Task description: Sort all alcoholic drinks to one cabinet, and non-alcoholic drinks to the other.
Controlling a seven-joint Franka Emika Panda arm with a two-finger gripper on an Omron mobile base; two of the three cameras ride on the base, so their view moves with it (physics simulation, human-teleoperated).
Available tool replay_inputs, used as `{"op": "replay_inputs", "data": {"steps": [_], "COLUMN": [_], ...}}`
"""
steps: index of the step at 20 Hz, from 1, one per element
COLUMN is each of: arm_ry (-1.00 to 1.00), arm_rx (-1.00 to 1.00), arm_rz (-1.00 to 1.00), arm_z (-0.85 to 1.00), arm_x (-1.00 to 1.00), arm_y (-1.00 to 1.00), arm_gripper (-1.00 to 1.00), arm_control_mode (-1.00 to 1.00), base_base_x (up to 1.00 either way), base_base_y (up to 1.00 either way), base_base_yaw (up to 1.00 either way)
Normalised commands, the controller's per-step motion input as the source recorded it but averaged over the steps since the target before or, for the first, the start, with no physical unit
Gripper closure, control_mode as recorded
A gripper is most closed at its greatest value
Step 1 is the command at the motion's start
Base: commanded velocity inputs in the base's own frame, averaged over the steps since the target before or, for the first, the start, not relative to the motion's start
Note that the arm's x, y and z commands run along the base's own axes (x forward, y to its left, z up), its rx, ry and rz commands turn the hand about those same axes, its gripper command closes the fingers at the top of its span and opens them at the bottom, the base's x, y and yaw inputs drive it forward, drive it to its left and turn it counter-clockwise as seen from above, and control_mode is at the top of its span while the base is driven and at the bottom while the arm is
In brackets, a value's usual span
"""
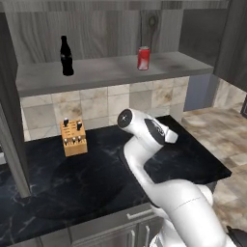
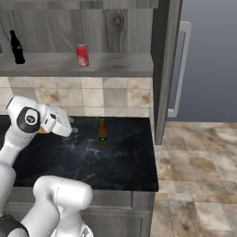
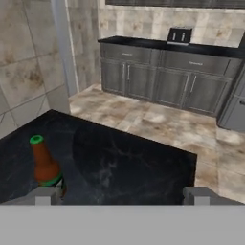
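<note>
A black contoured cola bottle (image 1: 66, 57) (image 2: 17, 47) and a short red soda can (image 1: 144, 58) (image 2: 82, 55) stand apart on the open cabinet shelf (image 1: 106, 72). On the black counter (image 2: 92, 157) a slim green-brown bottle (image 2: 102, 132) (image 3: 46, 167) stands upright, with a green label in the right base view. My gripper (image 3: 123, 196) (image 2: 71, 123) hovers over the counter, open and empty. The bottle is just beyond its left fingertip (image 3: 48, 195) in the hand view. The stouter clear-grey bottle is out of view.
A wooden knife block (image 1: 73, 137) sits on the counter by the tiled wall. A tall grey door with a handle (image 2: 178, 69) stands right of the counter. Across the tiled floor is another counter with a toaster (image 3: 179, 35) above grey cabinets.
</note>
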Motion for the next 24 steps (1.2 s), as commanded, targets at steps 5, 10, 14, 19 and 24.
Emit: {"op": "replay_inputs", "data": {"steps": [5,10,14,19,24], "arm_ry": [0.00,0.00,0.00,0.00,0.00], "arm_rx": [-0.08,-0.08,-0.04,0.00,0.00], "arm_rz": [-0.09,-0.10,-0.09,-0.07,0.00], "arm_z": [-0.16,-0.17,-0.15,-0.08,-0.10], "arm_x": [0.46,0.36,0.33,0.32,0.24], "arm_y": [0.00,0.00,0.00,0.00,-0.03], "arm_gripper": [-1.00,-1.00,-1.00,-1.00,-1.00], "arm_control_mode": [-1.00,-1.00,-1.00,-1.00,-1.00], "base_base_x": [0.00,0.00,0.00,0.00,0.00], "base_base_y": [0.00,0.00,0.00,0.00,0.00], "base_base_yaw": [0.00,0.00,0.00,0.00,0.00]}}
